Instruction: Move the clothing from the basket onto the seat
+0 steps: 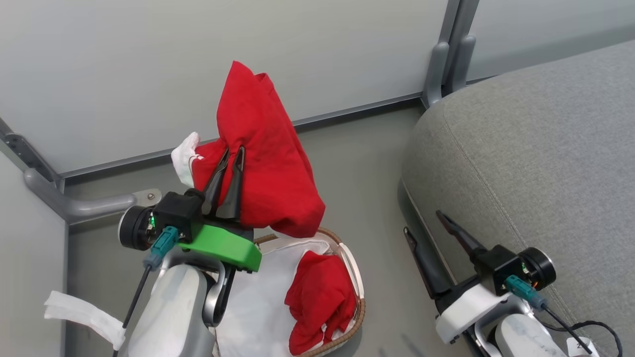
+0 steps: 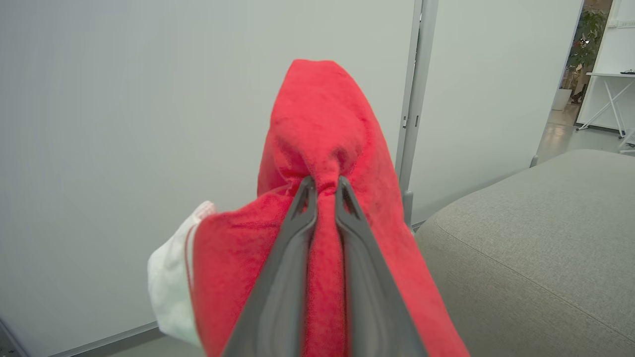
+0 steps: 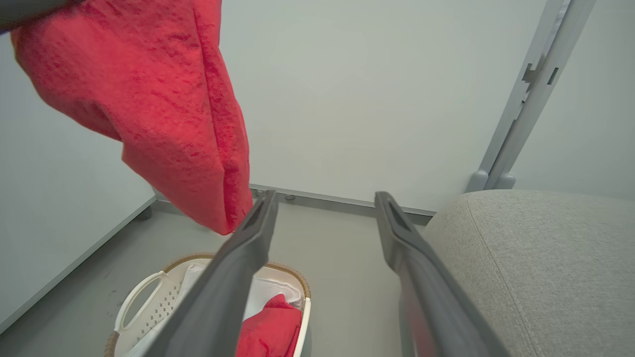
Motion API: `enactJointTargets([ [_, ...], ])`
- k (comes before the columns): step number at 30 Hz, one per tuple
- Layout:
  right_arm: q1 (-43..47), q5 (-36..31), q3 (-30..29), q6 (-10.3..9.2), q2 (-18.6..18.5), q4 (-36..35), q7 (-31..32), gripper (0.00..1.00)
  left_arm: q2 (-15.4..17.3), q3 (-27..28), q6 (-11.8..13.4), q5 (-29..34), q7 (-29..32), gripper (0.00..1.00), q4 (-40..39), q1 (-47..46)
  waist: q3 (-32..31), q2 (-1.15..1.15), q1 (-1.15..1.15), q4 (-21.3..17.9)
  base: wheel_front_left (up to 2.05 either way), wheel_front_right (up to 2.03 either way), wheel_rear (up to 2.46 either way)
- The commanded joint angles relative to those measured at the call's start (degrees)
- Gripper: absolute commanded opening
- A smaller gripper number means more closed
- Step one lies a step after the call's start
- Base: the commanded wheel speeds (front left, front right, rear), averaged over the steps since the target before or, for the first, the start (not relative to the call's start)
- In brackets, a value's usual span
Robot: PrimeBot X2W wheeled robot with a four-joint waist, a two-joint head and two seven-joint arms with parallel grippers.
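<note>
The left gripper (image 1: pixel 234 151) is raised above the basket (image 1: pixel 359 302), its two fingers pinched on a fold of a red garment (image 1: pixel 268 163), which hangs clear of the brown rim with a white trimmed edge (image 1: pixel 184 156) sticking out on its left; a second red garment (image 1: pixel 320 297) lies crumpled inside the basket on the white liner (image 1: pixel 253 307); the seat (image 1: pixel 545 148) stands to the robot's right, apart from the basket across a strip of grey floor (image 1: pixel 377 198); the right gripper (image 1: pixel 422 222) hangs over that strip, right at the seat's rounded edge, jaws spread wide and holding nothing; pale wall panels (image 1: pixel 198 59) close the back, joined by a grey metal post (image 1: pixel 449 54) near the seat's corner, and a white strip (image 1: pixel 79 310) lies at the lower left. The left wrist view shows the pinch closely, cloth bunched between the fingertips, and, far off past the panels, a plant (image 2: pixel 585 34) and a white table (image 2: pixel 610 79); the right wrist view shows the basket's perforated wall and white handle (image 3: pixel 134 302), and the garment's lowest tip above the rim.
</note>
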Motion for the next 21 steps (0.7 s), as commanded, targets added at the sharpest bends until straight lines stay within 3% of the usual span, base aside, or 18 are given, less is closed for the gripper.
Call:
enactJointTargets([
  [1,1.1,0.3,0.7,-0.06,-0.3,0.2,-0.1,1.00,0.0,-0.2,-0.3,-0.1,-0.2,0.00,-0.6,-0.4,-0.6,0.00,0.01,0.5,0.00,0.00,0.00],
  [10,-1.5,-0.3,6.9,-0.06,-0.3,1.0,-0.1,1.00,0.0,-2.8,-0.1,-1.5,-0.2,0.00,-2.4,-1.4,-0.7,0.00,0.01,2.3,0.00,0.00,0.00],
  [21,-11.1,-2.1,16.5,-0.06,1.3,5.7,-0.1,1.00,0.1,-6.3,0.4,-3.7,-0.2,0.00,-1.9,-2.5,0.2,0.00,0.01,4.8,0.00,0.00,0.00],
])
